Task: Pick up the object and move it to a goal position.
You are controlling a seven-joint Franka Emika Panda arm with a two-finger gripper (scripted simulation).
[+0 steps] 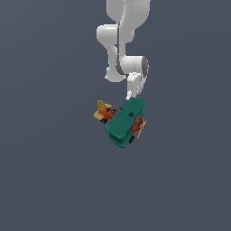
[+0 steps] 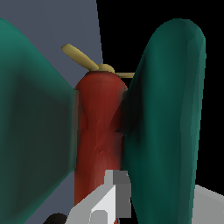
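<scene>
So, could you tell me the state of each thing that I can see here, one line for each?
toy biplane: tilted, right under the arm's end; whether it is lifted or resting cannot be told.
propeller: yellow, at the nose of the red body, blades in place.
pincer: at the plane's upper wing edge; in the wrist view one finger lies against the red body between the wings; open or shut cannot be told.

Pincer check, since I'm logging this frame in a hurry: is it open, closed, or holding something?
Pincer: closed on the toy biplane, gripping it near one end of its teal wings.
</scene>
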